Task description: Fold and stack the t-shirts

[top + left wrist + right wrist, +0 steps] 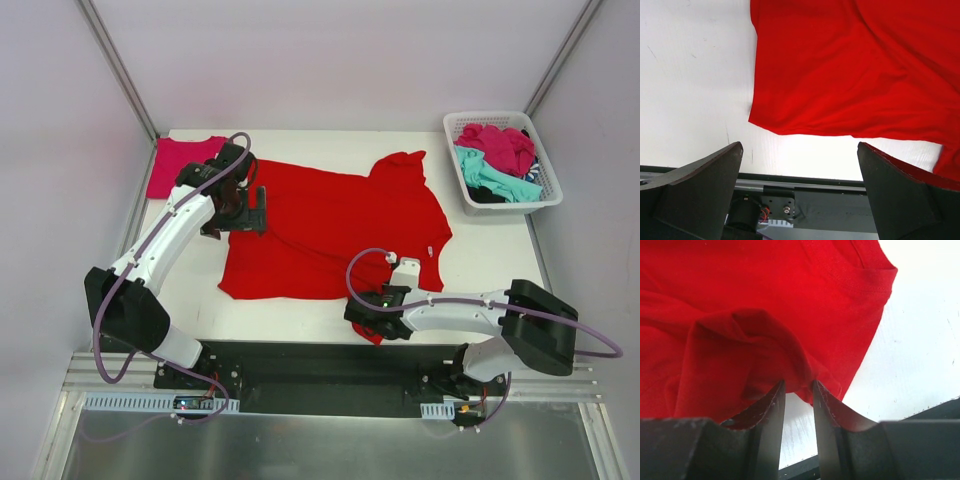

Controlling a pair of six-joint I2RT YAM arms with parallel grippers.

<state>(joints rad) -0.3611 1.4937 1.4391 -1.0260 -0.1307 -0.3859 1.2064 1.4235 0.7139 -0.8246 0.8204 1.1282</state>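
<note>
A large bright red t-shirt (330,220) lies spread on the white table, collar toward the right. My right gripper (368,318) is low at the table's front edge, by the shirt's near sleeve. In the right wrist view its narrow jaws (799,385) straddle a raised fold of the red cloth (740,290) at the tips. My left gripper (252,212) hovers over the shirt's left edge, wide open with nothing in it (800,145). The red shirt's lower corner (850,65) shows beyond it. A folded magenta-pink t-shirt (178,165) lies at the back left.
A white lattice basket (492,117) at the back right holds crumpled magenta (500,145), teal (490,180) and dark shirts. The black mounting rail (320,365) runs along the near table edge. Grey walls close in the table on both sides.
</note>
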